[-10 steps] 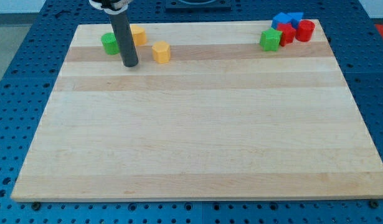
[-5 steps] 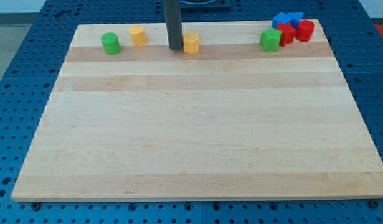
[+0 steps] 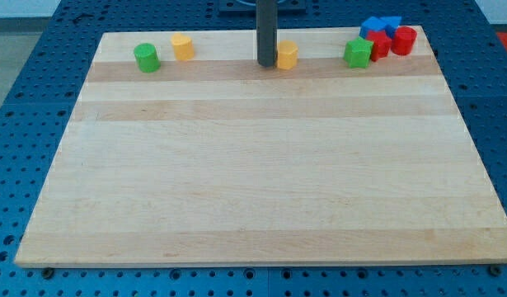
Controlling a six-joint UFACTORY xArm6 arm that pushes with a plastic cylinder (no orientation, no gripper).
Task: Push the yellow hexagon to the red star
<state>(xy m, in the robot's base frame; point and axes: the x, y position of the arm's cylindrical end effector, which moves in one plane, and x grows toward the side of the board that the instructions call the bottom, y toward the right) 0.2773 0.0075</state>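
The arm is carrying no claw, only a rod, so nothing is being held; the tip (image 3: pixel 266 64) is pressing against the yellow hexagon (image 3: pixel 287 55) from the view's left, touching it. The hexagon is sitting just right of the tip, near the bench's (image 3: pixel 253 190) top edge. Farther right, the green block (image 3: pixel 358 53) is standing between the hexagon and the red star (image 3: pixel 378 44), which is huddling with a red cylinder (image 3: pixel 404 40) and blue blocks (image 3: pixel 379 25).

The risk: a straight push is likely driving the hexagon into the green block, shoving the cluster apart or off the edge. An off-centre contact could also be letting the hexagon slip round the tip. Well left of the tip, a second yellow block (image 3: pixel 182 47) and green cylinder (image 3: pixel 146 58) are standing clear.
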